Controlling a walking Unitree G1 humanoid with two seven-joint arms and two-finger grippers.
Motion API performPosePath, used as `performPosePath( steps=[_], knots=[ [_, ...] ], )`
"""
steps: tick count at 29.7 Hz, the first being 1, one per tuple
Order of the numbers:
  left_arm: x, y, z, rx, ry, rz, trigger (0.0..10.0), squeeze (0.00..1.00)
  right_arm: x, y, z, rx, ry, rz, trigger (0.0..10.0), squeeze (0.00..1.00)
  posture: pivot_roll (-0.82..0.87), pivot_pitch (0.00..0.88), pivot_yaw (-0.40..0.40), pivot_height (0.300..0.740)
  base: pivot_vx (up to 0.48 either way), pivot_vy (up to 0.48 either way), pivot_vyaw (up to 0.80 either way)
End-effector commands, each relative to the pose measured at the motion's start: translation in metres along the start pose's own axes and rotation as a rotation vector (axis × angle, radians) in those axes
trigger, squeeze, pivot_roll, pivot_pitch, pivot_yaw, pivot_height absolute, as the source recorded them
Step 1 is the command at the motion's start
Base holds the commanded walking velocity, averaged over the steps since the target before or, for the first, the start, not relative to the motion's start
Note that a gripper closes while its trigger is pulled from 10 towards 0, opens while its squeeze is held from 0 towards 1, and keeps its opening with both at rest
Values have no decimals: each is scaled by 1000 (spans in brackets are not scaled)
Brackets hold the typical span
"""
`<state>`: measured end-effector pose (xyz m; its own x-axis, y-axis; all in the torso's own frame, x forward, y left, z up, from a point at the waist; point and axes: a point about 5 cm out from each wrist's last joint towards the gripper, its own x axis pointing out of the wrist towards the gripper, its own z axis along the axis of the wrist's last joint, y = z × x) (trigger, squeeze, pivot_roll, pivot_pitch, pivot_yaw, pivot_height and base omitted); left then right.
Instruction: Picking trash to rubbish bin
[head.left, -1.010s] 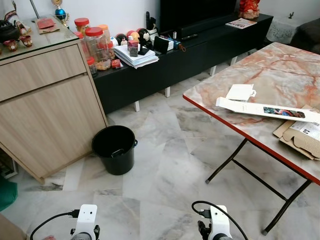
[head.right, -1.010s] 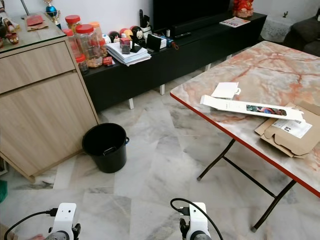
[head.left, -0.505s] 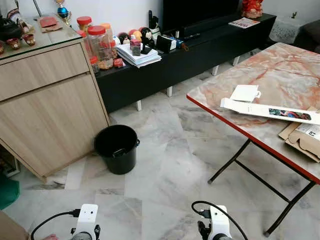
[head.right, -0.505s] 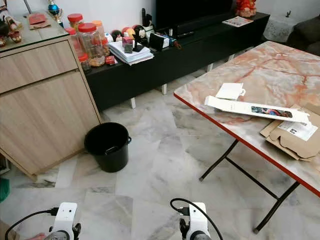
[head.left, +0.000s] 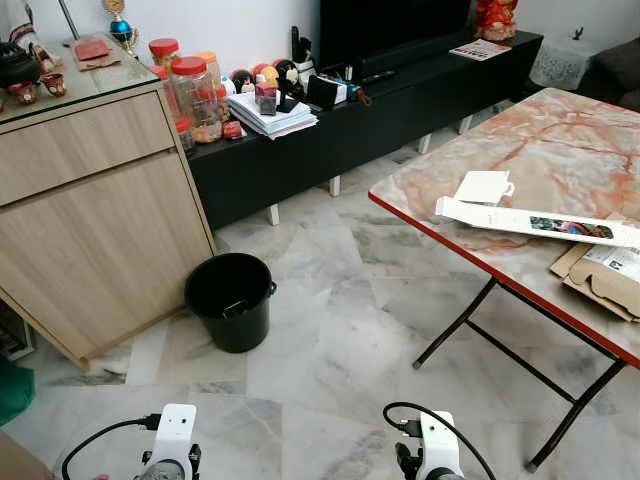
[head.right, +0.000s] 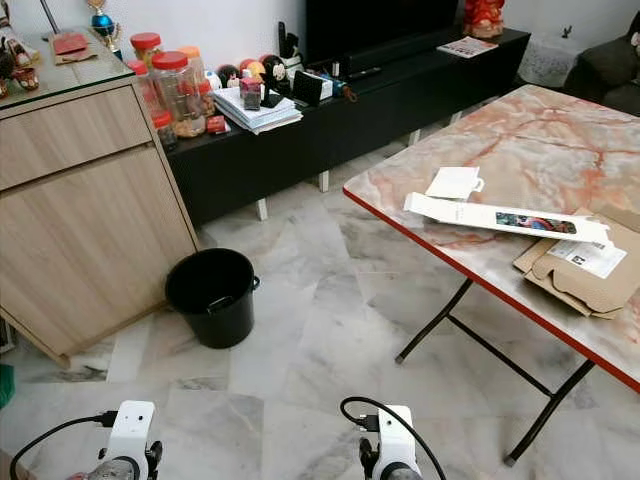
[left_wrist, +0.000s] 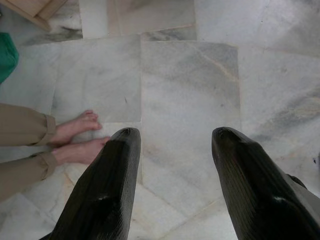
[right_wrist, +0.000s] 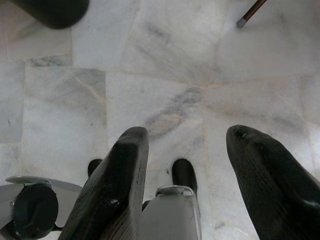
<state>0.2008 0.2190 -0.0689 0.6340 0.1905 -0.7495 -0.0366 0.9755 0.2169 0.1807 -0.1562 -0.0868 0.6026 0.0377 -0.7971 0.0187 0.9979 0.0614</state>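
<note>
1. Both arms hang idle low in the frame: left gripper (left_wrist: 175, 150) and right gripper (right_wrist: 185, 150) aim at the floor, fingers released, holding nothing.
2. Trash, a long white box (head.left: 535, 222) and flattened cardboard (head.left: 600, 280), waits on the surface (head.left: 480, 150) at right.
3. The black bin (head.left: 231, 300) stands at centre left beside the wooden cabinet (head.left: 90, 220), out of the walkway.

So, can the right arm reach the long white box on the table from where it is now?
Probably not yet. The right tool hangs open over bare floor, while the long white box lies up on the table, farther ahead; the robot must step closer.
</note>
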Motion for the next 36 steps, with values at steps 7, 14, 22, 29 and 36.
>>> performPosePath(
  steps=[7, 14, 22, 29, 36],
  knots=[
    [-1, 4, -7, 27, 27, 11, 10000, 0, 0, 1, -1, -8, 8, -2, 10000, 0, -9, 0, 16, 740, 0, 0, -800],
    [-1, 6, -7, 93, 39, 33, 10000, 0, 0, 1, 0, -7, 5, -3, 10000, 0, -16, 0, 17, 740, 0, -67, -800],
    [-1, 10, -10, 79, 60, 51, 10000, 0, 0, 0, 0, -6, 6, -4, 10000, 0, -13, 4, 15, 740, 0, -120, -800],
    [-2, 8, -13, 81, 71, 49, 10000, 0, 0, 1, -1, -6, 7, -3, 10000, 0, -12, 3, 16, 740, 0, 0, -800],
    [-1, 8, -11, 80, 69, 47, 10000, 0, 0, 0, 0, -8, 6, -6, 10000, 0, -13, 0, 17, 740, 0, 0, -800]
  ],
)
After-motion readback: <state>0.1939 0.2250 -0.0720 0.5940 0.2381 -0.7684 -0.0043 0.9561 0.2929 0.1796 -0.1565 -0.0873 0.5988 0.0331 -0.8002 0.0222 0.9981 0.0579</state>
